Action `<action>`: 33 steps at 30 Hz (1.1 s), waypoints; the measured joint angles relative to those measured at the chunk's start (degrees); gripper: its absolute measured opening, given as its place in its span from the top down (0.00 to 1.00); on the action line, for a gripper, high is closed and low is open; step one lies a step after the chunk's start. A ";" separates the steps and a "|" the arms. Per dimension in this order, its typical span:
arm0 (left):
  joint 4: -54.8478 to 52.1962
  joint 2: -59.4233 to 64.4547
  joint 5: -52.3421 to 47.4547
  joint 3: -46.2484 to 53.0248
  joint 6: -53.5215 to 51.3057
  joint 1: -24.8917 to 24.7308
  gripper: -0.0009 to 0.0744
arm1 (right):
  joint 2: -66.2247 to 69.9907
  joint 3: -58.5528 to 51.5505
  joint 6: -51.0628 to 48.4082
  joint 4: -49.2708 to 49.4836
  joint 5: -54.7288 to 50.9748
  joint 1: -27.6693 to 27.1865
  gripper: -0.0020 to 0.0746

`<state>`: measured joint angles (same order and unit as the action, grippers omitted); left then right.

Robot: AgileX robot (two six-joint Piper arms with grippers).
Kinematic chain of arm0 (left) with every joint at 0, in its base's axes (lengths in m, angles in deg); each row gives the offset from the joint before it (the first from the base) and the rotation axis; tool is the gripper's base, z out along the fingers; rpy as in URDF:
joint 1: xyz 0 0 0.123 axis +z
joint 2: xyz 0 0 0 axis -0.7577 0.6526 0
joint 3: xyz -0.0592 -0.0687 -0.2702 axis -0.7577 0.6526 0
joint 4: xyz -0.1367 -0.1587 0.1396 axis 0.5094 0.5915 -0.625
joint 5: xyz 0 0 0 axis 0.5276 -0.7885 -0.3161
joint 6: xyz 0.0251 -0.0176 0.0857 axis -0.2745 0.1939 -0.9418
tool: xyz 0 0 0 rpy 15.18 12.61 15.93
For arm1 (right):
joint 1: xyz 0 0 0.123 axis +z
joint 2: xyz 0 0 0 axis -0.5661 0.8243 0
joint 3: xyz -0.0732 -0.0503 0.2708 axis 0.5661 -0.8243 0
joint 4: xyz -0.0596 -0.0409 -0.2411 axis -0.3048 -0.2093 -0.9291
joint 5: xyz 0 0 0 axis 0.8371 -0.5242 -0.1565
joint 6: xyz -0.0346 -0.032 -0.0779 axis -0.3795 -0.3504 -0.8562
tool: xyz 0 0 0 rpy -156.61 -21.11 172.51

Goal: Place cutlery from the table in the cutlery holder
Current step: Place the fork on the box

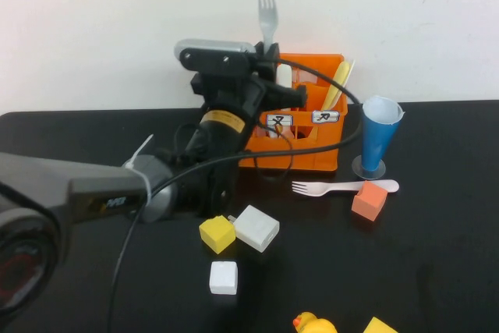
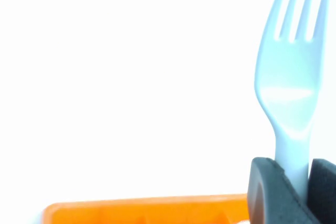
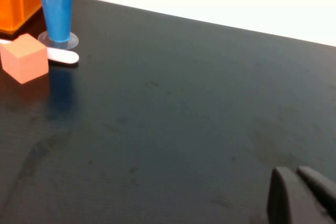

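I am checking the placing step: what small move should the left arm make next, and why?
Probably lower it. The left end effector grips the fork upright, tines up, above the holder, not yet inside. The right end effector is parked over the table.

We see the orange cutlery holder (image 1: 308, 142) standing on the black table (image 1: 437, 255), at about 12 o'clock. It has small white labels on its front. A yellow spoon (image 1: 337, 87) leans inside it. The left gripper (image 1: 269, 56) holds a pale blue fork (image 1: 267, 17) straight up, prongs on top, right above the holder. A whitish fork (image 1: 335, 187) lies flat on the table, at about 5 o'clock from the holder. The right gripper (image 3: 302, 195) sits low over the bare table, its fingers pressed together.
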<state>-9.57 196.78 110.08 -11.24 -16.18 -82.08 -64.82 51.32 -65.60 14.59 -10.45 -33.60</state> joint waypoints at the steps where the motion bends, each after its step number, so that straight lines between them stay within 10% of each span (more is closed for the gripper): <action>1: -0.36 0.78 0.00 -1.31 0.11 0.00 0.84 | 0.00 0.00 0.00 0.00 0.00 0.00 0.98; 11: -2.44 5.40 -1.86 -7.68 -4.99 0.00 0.83 | 0.00 0.00 0.09 0.00 0.00 0.00 0.98; 22: 4.14 4.86 -4.85 -7.25 -6.06 0.00 0.55 | 0.00 0.00 0.09 0.00 0.00 0.00 0.98; 33: 2.41 -28.14 -24.64 9.79 -14.41 0.09 0.97 | 0.00 0.00 0.09 0.00 0.00 0.00 0.98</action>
<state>-7.16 168.64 85.45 -1.45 -30.60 -81.98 -64.82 51.32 -65.51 14.59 -10.45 -33.60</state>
